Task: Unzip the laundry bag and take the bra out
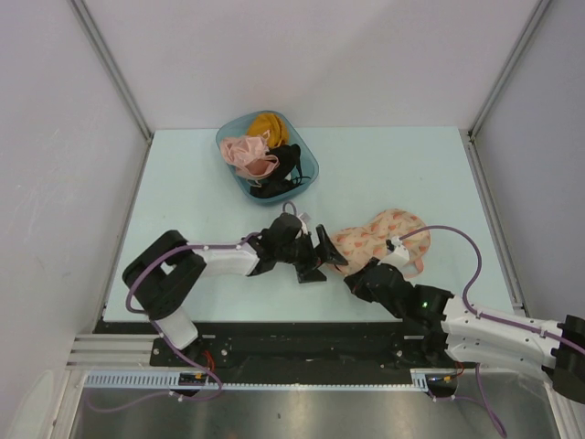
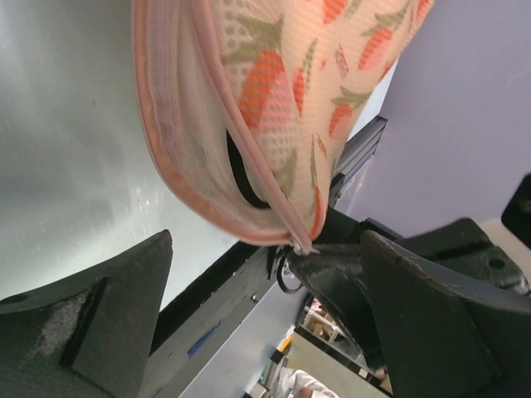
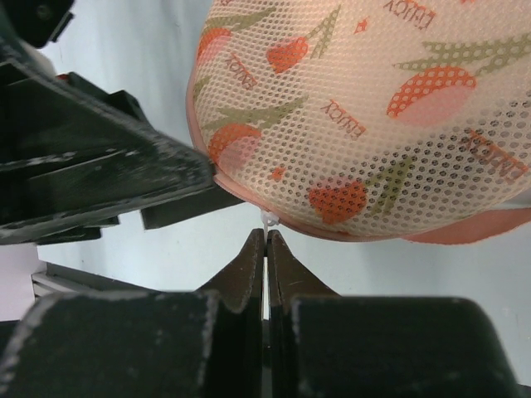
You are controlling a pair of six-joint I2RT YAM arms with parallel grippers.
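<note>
Pincer of the right arm (image 3: 266, 236): lower centre of the overhead view. You see its fingers pressed together, tips at a small white tab (image 3: 267, 218) on the bag's pink rim.
Pincer of the left arm (image 1: 322, 259): just up-left of it, fingers spread wide, holding nothing, facing the bag's left end.
Laundry bag (image 1: 384, 238): on the table (image 1: 183, 201), centre-right, its left end held up by the right pincer.
Tub (image 1: 309, 163): upper centre, well apart, holding pink (image 1: 247, 154), mustard (image 1: 267, 123) and black (image 1: 279, 178) garments.
</note>
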